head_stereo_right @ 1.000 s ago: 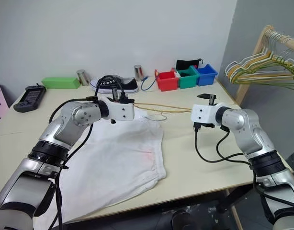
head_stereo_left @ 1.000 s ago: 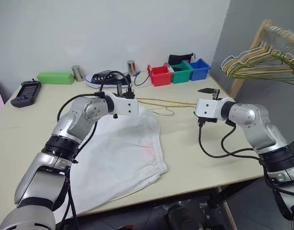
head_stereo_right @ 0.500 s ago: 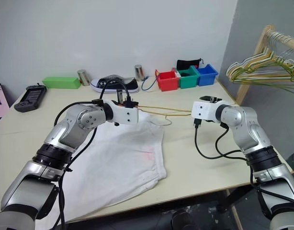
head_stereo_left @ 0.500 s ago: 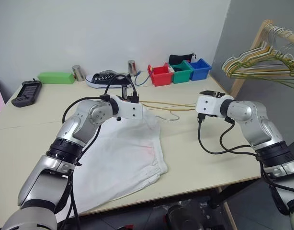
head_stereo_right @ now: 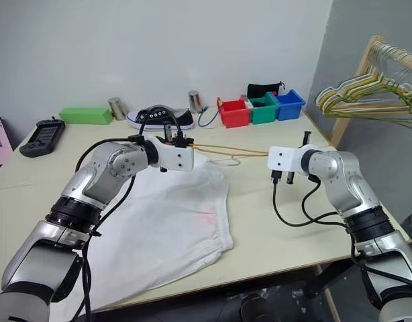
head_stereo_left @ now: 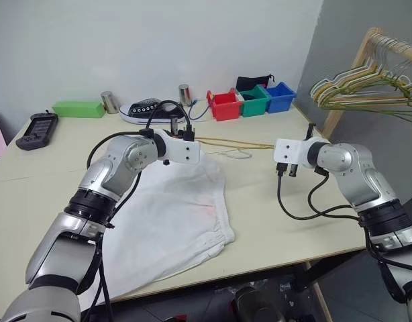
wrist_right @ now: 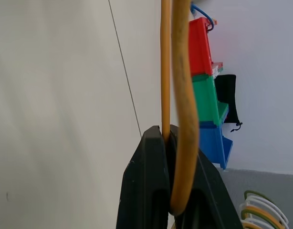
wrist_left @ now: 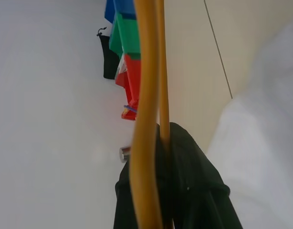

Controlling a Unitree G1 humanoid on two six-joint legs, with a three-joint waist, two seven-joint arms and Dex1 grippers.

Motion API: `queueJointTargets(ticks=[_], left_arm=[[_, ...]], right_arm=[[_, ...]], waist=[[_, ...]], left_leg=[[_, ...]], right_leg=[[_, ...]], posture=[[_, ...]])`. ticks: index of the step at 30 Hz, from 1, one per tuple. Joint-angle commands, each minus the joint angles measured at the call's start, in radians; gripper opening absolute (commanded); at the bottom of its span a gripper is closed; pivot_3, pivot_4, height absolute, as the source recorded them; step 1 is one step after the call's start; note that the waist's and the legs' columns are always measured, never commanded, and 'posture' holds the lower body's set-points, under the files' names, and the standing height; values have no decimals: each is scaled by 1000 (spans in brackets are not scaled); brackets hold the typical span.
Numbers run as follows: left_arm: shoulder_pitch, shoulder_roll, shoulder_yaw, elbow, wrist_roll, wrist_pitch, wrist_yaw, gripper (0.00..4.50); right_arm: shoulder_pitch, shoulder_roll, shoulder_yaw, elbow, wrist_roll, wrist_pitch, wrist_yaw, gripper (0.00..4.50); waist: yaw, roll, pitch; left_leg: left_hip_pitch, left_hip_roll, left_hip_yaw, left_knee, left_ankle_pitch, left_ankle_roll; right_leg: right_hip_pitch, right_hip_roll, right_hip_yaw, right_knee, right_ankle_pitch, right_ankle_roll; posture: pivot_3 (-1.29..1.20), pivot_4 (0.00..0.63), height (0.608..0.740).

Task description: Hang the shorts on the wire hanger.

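Note:
The wire hanger [head_stereo_left: 234, 143], thin and golden-yellow, hangs level well above the table between my two grippers, its small hook [head_stereo_left: 238, 155] toward me. My left gripper [head_stereo_left: 182, 129] is shut on its left end, above the top edge of the shorts. My right gripper [head_stereo_left: 307, 133] is shut on its right end. Both wrist views show the yellow wire [wrist_left: 145, 114] [wrist_right: 178, 95] pinched between the black fingers [wrist_left: 189, 191] [wrist_right: 146, 191]. The shorts [head_stereo_left: 172, 218], white with a faint pink mark, lie flat on the table, spilling over its near edge.
Along the table's far side stand a green box [head_stereo_left: 77, 108], two metal cans [head_stereo_left: 109, 102], a black shoe [head_stereo_left: 149, 109], and red [head_stereo_left: 224, 105], green [head_stereo_left: 253, 100] and blue [head_stereo_left: 280, 96] bins. A black device [head_stereo_left: 35, 129] lies far left. A wooden rack with several hangers [head_stereo_left: 367, 84] stands to the right.
My right gripper, open a second ago beside the hanger's right end, has shut on it. The left gripper has kept its grip and its place.

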Motion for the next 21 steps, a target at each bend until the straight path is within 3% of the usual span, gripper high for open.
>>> queueJointTargets(ticks=[1,3,6,15,21], left_arm=[[-37,7,12,-9,6,-25,21,0],[-37,8,12,-9,4,-28,19,0],[-35,9,14,-10,-8,-40,8,711],[-6,43,99,-36,-252,-99,-135,2704],[74,111,211,-102,-499,34,-311,3913]], right_arm=[[-7,-15,-16,-46,6,1,14,58],[-3,-16,-15,-49,5,0,15,58],[-3,-17,-13,-48,-1,-5,10,0],[16,-3,-45,-28,56,42,38,0],[59,-52,-108,28,236,244,247,0]], waist=[[0,0,0],[0,0,0],[0,0,0],[-1,0,0],[2,0,0]], left_leg=[[0,0,0,0,0,0],[0,0,0,0,0,0],[0,0,0,0,0,0],[0,0,0,0,0,0],[0,0,0,0,0,0]], right_leg=[[0,0,0,0,0,0],[0,0,0,0,0,0],[0,0,0,0,0,0],[0,0,0,0,0,0],[1,0,0,0,0,0]], posture=[[-273,17,740],[-273,17,740],[-273,18,740],[-268,23,740],[-269,22,740]])
